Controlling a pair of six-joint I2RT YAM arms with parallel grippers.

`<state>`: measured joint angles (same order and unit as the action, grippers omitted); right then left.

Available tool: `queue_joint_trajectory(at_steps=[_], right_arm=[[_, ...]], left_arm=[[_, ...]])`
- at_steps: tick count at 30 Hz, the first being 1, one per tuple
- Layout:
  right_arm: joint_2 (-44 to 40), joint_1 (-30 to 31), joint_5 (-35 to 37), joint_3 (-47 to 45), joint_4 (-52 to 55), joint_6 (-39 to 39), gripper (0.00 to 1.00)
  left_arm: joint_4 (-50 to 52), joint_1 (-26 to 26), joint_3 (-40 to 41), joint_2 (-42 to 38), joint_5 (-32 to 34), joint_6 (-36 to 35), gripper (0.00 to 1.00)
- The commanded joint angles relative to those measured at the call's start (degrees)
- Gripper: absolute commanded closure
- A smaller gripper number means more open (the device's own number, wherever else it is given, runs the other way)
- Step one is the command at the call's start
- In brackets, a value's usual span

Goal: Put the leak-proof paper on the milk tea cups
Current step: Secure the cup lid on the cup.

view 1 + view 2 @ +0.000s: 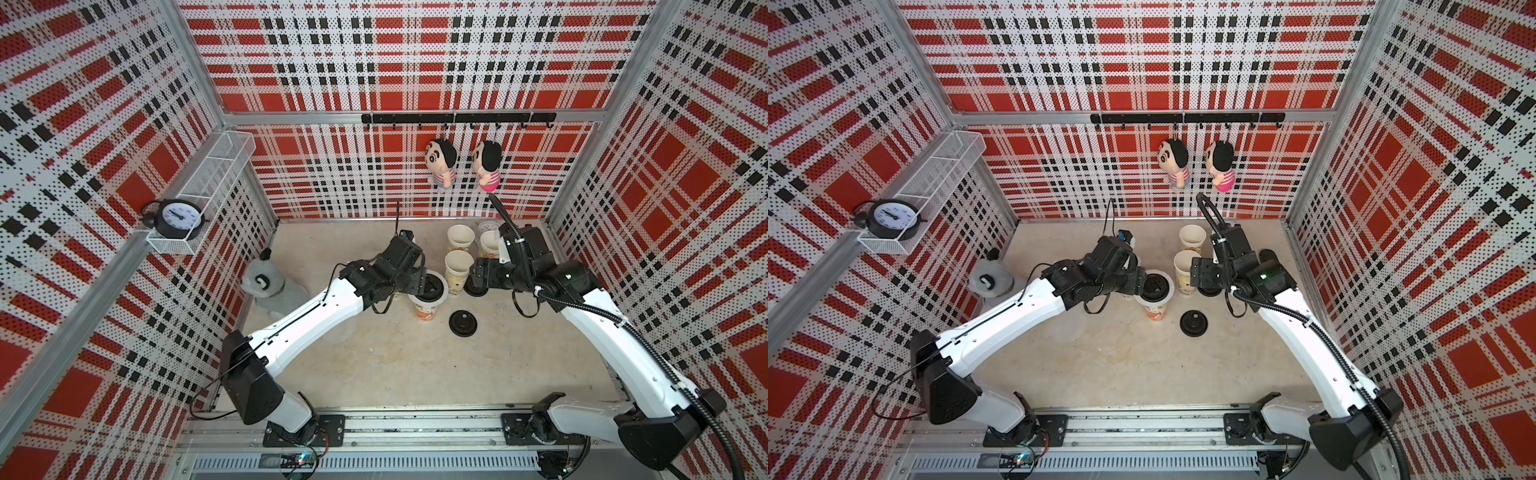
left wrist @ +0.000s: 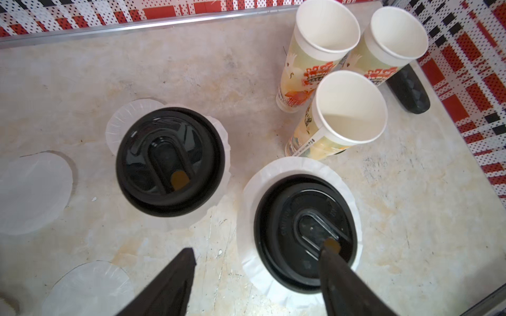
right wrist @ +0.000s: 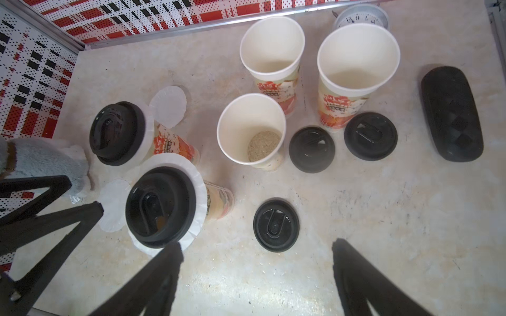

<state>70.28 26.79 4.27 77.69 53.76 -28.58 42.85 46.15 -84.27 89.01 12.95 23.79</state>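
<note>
Beige tabletop (image 2: 191, 68): wavy-edged translucent white paper (image 2: 253, 191) under black lids (image 2: 169, 161).

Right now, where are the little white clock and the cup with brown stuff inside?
white alarm clock (image 3: 352, 18): right wrist view, on its dial.
milk tea cup with brown stuff (image 3: 246, 119): right wrist view, on its inner wall.

I looked in on perforated walls (image 1: 415, 50) printed in red, black and white plaid, closing three sides in aluminium framing; the floor (image 1: 395, 365) was pale, marbled and stained; a white wire shelf (image 1: 216, 166) hung on the left wall; a black hook rail (image 1: 457, 118) crossed the back wall.
</note>
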Motion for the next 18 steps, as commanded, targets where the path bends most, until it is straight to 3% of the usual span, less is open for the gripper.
queue_joint_trajectory(at_steps=[1,18], right_arm=[[-1.23,-1.16,-2.81,-2.81,-2.53,-0.82,0.11],[-1.9,-2.0,-4.08,-7.31,-4.92,-1.17,0.12]], left_arm=[[1.45,0.76,-2.25,1.97,0.59,0.36,0.26],[1.09,1.57,-2.66,4.68,0.32,0.34,0.26]])
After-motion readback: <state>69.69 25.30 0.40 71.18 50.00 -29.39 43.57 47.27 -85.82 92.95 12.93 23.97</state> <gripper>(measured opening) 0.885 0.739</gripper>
